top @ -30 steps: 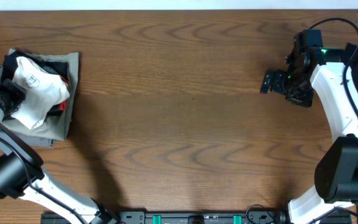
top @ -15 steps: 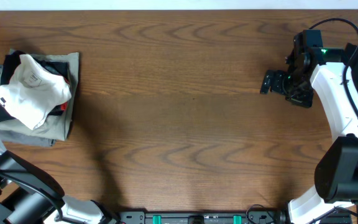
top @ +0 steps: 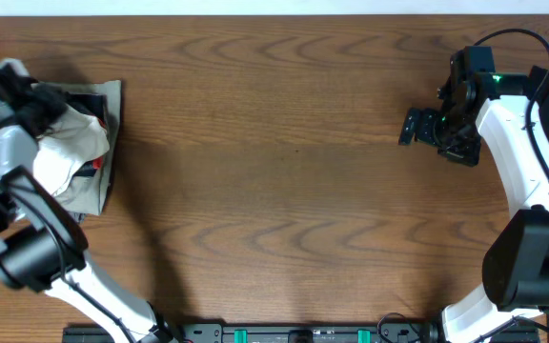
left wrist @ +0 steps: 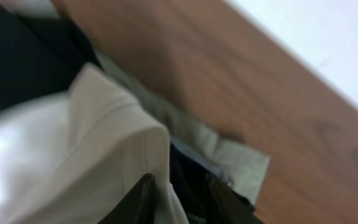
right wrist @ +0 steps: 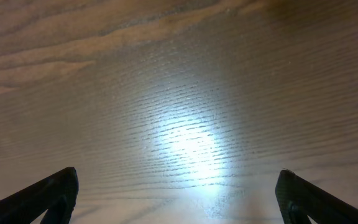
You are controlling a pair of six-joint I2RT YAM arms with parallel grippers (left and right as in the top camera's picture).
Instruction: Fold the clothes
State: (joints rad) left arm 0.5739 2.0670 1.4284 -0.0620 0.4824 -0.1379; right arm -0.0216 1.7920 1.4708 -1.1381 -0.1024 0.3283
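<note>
The clothes, a crumpled white T-shirt (top: pixel 65 157), lie on top of a pile at the table's far left. My left gripper (top: pixel 50 107) hangs blurred over the pile's upper part. In the left wrist view the white T-shirt (left wrist: pixel 61 143) fills the left side. My left gripper (left wrist: pixel 176 180) is open by a narrow gap. A fold of the white cloth lies in that gap against the left finger, with dark cloth on the right. My right gripper (top: pixel 406 127) is far off at the right, wide open over bare wood (right wrist: pixel 178 174).
Under the T-shirt lie a black garment (top: pixel 89 98) with a red strip and an olive-grey garment (top: pixel 103 181), whose corner (left wrist: pixel 241 158) shows on the wooden table (top: pixel 274 191). The table's far edge runs just behind the pile.
My left arm swung from the pile's left side out to the table edge and back over the pile's top. The T-shirt shifted and bunched. My right arm stayed still.
</note>
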